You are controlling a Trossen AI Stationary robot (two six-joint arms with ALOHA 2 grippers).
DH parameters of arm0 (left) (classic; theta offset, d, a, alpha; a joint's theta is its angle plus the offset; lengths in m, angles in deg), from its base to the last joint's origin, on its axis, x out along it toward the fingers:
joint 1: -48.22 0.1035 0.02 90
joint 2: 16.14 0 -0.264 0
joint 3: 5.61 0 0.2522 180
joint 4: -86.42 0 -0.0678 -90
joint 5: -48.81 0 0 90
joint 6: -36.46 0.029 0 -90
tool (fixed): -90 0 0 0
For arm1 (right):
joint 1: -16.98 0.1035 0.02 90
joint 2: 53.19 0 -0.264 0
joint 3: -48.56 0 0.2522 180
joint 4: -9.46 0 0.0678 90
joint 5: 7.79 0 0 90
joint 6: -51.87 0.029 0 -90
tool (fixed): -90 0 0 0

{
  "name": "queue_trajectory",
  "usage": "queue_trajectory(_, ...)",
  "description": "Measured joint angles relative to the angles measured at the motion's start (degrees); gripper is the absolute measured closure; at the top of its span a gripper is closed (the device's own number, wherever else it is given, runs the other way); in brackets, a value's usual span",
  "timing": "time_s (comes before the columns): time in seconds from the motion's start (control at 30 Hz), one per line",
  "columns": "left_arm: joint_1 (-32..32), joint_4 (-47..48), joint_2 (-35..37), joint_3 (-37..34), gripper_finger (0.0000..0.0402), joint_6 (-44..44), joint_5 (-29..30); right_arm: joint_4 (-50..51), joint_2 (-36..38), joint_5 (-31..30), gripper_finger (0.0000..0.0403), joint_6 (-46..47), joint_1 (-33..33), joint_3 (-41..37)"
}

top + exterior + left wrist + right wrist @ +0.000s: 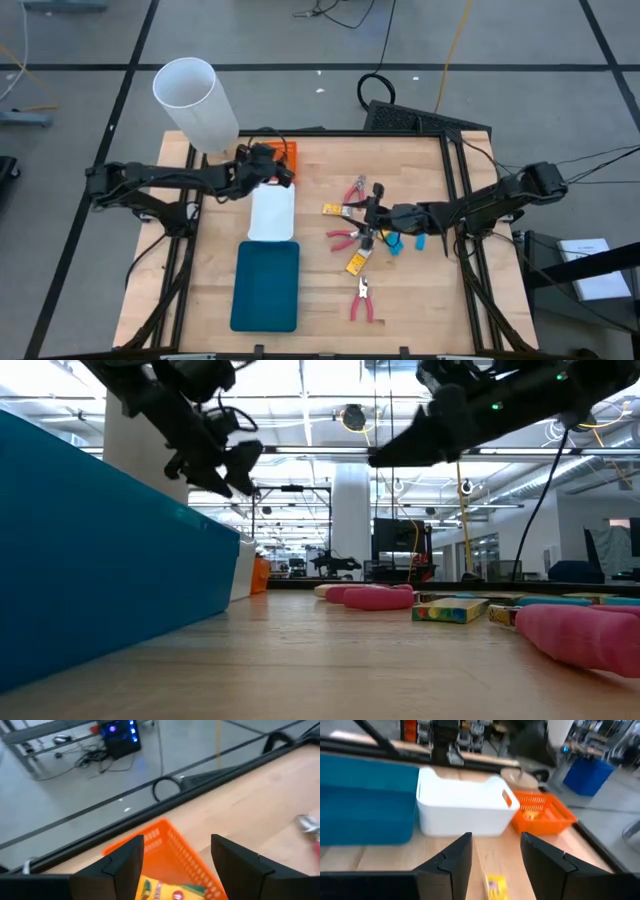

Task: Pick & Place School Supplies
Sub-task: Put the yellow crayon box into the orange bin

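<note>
My left gripper (279, 166) hovers open over the orange tray (290, 151) at the table's far side. In the left wrist view its fingers (177, 855) straddle the air above a yellow packet (169, 890) lying in that tray (175, 845). My right gripper (368, 216) is open among the loose supplies on the right half of the table. In its wrist view a yellow packet (495, 887) lies on the wood below the open fingers (496, 852). Scattered around it are red-handled tools (343, 238), another yellow packet (356, 263) and light-blue pieces (393, 243).
A white tray (272, 212) and a teal tray (266, 285) lie in a row toward the near edge, below the orange one. A tall white cylinder (195, 100) stands at the far left corner. One red-handled tool (365, 300) lies apart near the front.
</note>
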Motion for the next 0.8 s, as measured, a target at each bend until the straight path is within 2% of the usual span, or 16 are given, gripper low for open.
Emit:
queue_trajectory(0.13, -1.7, -0.5, 3.0, 0.0, 0.0167, -0.4, -3.3, 16.7, 7.7, -2.1, 0.0237, 6.4, 0.0, 0.0)
queue_trajectory(0.33, -5.1, -0.8, 3.7, 0.0, 0.0168, -0.5, -6.0, 51.8, 18.7, -2.5, 0.0223, 19.0, -0.3, 0.1)
queue_trajectory(0.47, -7.0, -1.3, 3.2, 0.0, 0.0165, -0.8, -8.0, 71.2, 21.7, 2.3, 0.0210, 34.9, -3.0, 0.1)
queue_trajectory(0.57, -7.9, -1.6, 3.1, 0.0, 0.0165, -0.8, -8.1, 81.9, 21.5, 7.8, 0.0203, 44.1, -5.6, 0.0)
queue_trajectory(0.7, -8.1, -1.5, 3.1, 0.0, 0.0165, -0.8, -8.0, 89.7, 19.3, 16.7, 0.0203, 53.4, -8.9, 0.0)
queue_trajectory(0.8, -8.1, -1.6, 3.1, 0.0, 0.0165, -0.7, -8.0, 91.0, 17.2, 20.9, 0.0207, 54.9, -10.2, 0.0)
